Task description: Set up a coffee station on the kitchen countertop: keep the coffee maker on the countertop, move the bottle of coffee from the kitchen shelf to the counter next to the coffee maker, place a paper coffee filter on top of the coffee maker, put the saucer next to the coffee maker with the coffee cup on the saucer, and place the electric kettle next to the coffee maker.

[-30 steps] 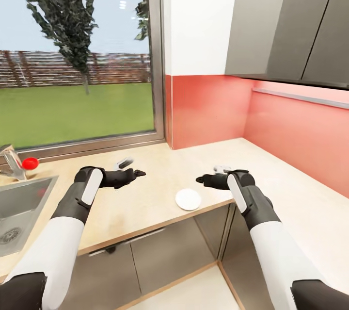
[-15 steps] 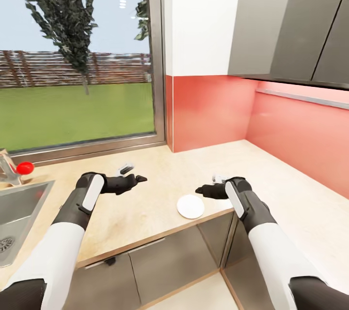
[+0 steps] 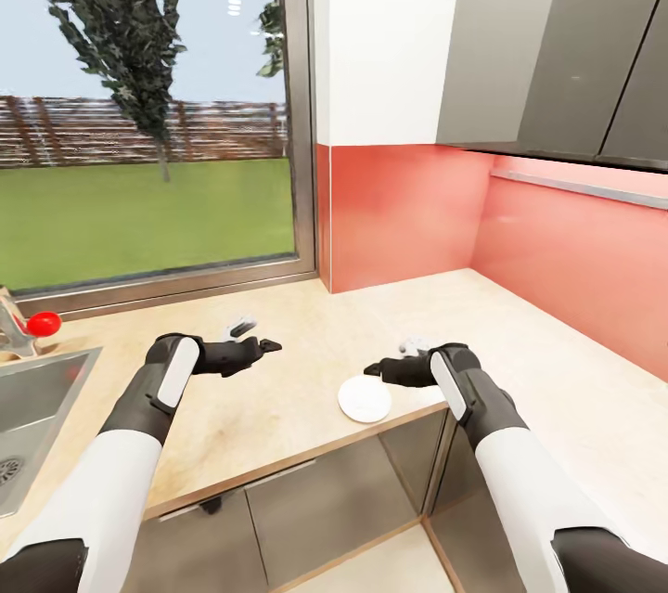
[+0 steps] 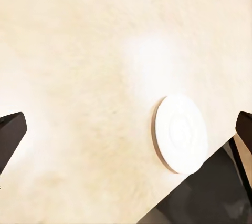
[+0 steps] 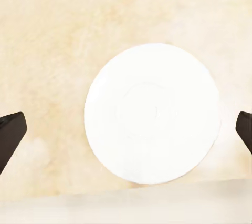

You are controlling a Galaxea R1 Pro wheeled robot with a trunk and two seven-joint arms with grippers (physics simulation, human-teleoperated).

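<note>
The saucer (image 3: 364, 398) is seen lying flat on the kitchen countertop (image 3: 278, 389), close to the front edge and near the inner corner where the counter turns along the red wall (image 3: 408, 203). Nothing is set on it. The right gripper (image 3: 373, 369) is held just above and beside the saucer, its two dark fingers spread wide; in the right wrist view the saucer (image 5: 152, 113) is seen between the fingertips (image 5: 10, 129), which appear at opposite sides of the picture with nothing held between them. The left gripper (image 3: 271, 345) is held over bare countertop, apart from the saucer; in the left wrist view its fingertips (image 4: 11, 132) are likewise seen far apart and empty, and the saucer (image 4: 179, 133) is seen off to one side by the counter's edge. At the far left of the head view part of a steel sink (image 3: 37, 407) is sunk into the counter, with a tap bearing a red knob (image 3: 42, 324) behind it. A large window (image 3: 148, 110) onto grass, a tree and a fence is seen behind the counter, and grey wall cabinets (image 3: 557, 36) are hung above the red wall on the right.
</note>
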